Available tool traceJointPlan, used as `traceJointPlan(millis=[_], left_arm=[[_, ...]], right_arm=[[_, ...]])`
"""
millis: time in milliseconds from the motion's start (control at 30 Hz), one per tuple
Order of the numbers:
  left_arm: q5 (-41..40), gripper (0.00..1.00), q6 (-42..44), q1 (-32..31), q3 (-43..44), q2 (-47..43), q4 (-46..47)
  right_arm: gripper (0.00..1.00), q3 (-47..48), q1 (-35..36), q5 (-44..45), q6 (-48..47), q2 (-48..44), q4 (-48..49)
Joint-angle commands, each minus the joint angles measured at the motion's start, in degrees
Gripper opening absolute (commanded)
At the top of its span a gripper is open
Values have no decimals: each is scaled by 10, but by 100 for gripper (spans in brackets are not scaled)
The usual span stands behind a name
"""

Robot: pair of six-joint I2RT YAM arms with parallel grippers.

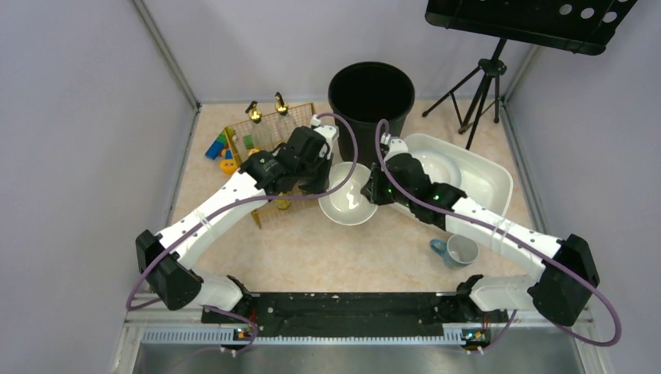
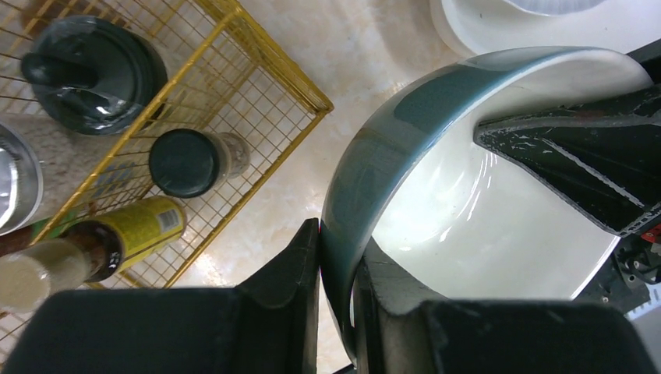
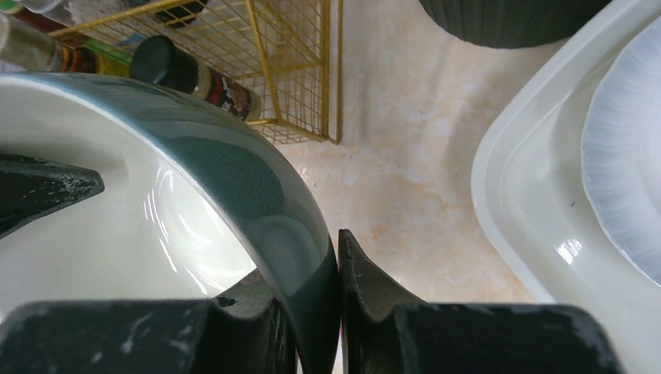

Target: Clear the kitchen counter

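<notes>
Seen from above, my two arm bases sit at 6 o'clock on the black front rail (image 1: 343,305). The kitchen counter (image 1: 327,257) runs from that rail to the far walls and lies under both of my tools.

A blue-grey mug (image 1: 458,251) stands on the counter at 4 o'clock from the bowl, beside my right forearm and apart from both grippers.

At mid-counter, as seen from above, is a bowl (image 1: 348,204), white inside and grey-green outside.
- My left gripper (image 1: 325,185) is clamped on its 9 o'clock rim. The left wrist view shows one finger (image 2: 300,273) outside the wall and the other inside.
- My right gripper (image 1: 373,192) is clamped on the 3 o'clock rim, likewise one finger (image 3: 362,276) outside and one inside.
- I cannot tell whether the bowl's foot touches the counter.

Bare counter shows just past each clamped rim in both wrist views (image 2: 366,62) (image 3: 397,156).

At 10 o'clock from the bowl stands a yellow wire basket (image 1: 273,132). It holds a dark-lidded jar (image 2: 183,162) and a yellow-labelled bottle (image 2: 136,232). Coloured toy blocks (image 1: 218,148) lie beyond it.

At 2 o'clock is a white tub (image 1: 487,183) holding a white plate (image 1: 440,167).

At 12 o'clock, farther back, stands a black bucket (image 1: 371,97). A black tripod stand (image 1: 482,93) is at 1 o'clock.
</notes>
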Motion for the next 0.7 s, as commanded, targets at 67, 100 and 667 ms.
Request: traceJointPlan(millis=[67,100,667], left_arm=[[132,31,-7,2,-4,-53,96],[138,35,-6,2,-3,-61,96],[148,74,-18,2,-15,-222,68]], right_arm=[[0,0,2,19,-31,-10,-7],[0,1,1,22,-34,-12,-11],[0,34,-195,-44,-86,-95,-112]])
